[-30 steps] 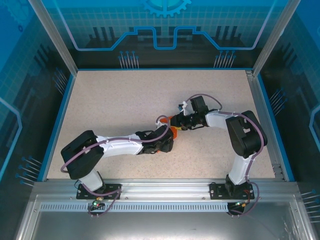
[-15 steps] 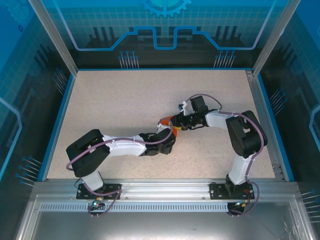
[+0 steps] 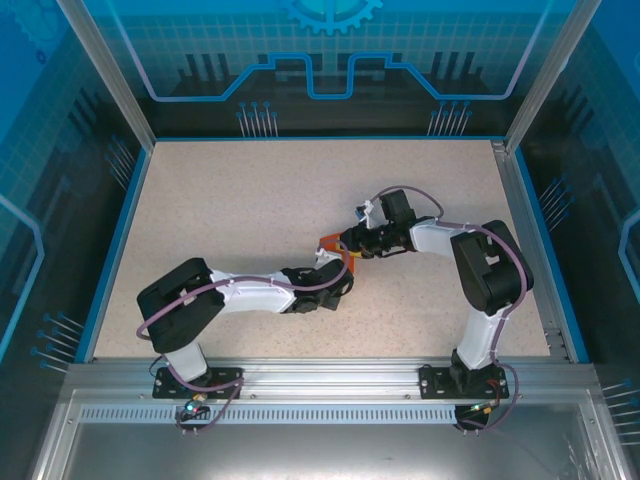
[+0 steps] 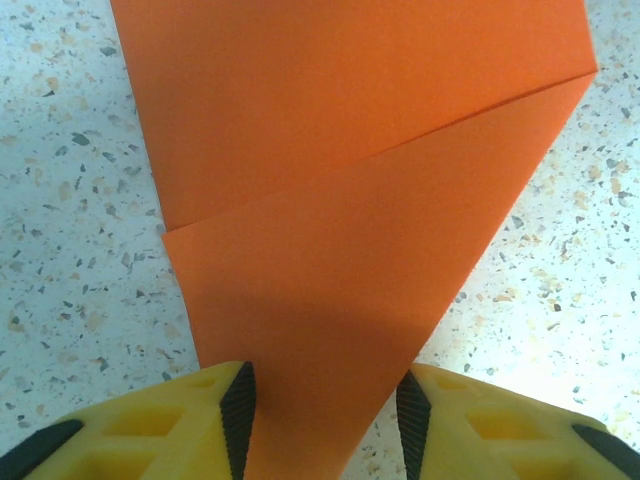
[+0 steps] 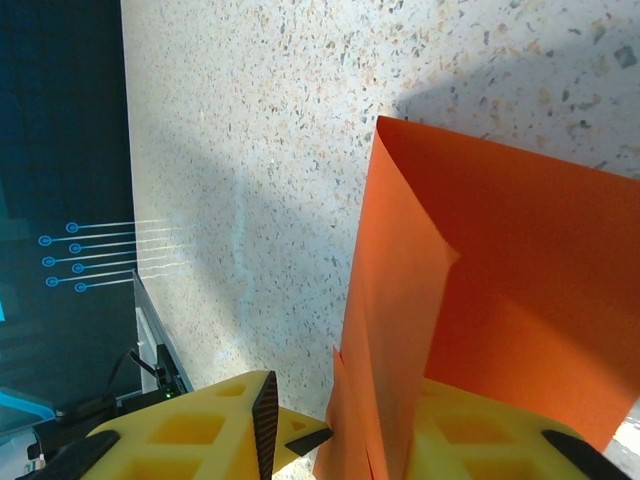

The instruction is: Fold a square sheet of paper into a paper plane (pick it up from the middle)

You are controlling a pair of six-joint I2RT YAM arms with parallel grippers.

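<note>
Where the two arms are bolted at the near edge of the desk [image 3: 230,210], the left arm [image 3: 250,292] lies low and reaches right toward the middle. The right arm [image 3: 490,270] rises, bends at its elbow and reaches back left. Their ends meet near the desk's centre, over the square sheet of paper [image 3: 333,247], of which a small orange patch shows between them in the top view.

The left claw [image 3: 338,270] sits on the near side of that patch. From its wrist, the left claw [image 4: 325,380] stands partly open. Its yellow fingers [image 4: 190,420] with their black pads sit on either side of the narrow near end of the paper [image 4: 350,250], and a sliver of speckled desk [image 4: 70,200] shows between the paper's edge and the right-hand pad. The sheet lies flat there, folded. One slanting fold edge crosses it, and it widens away from the fingers.

Just beyond, the right claw [image 3: 348,242] comes in from the far right side. From its wrist, the right claw [image 5: 345,400] is set narrow on the paper [image 5: 500,300]. A creased flap stands up between its fingers, hides the inner edge of one of them, and throws a shadow on the desk [image 5: 250,150] below.

Past the claws the desk runs bare to the blue patterned back wall [image 3: 320,60].
</note>
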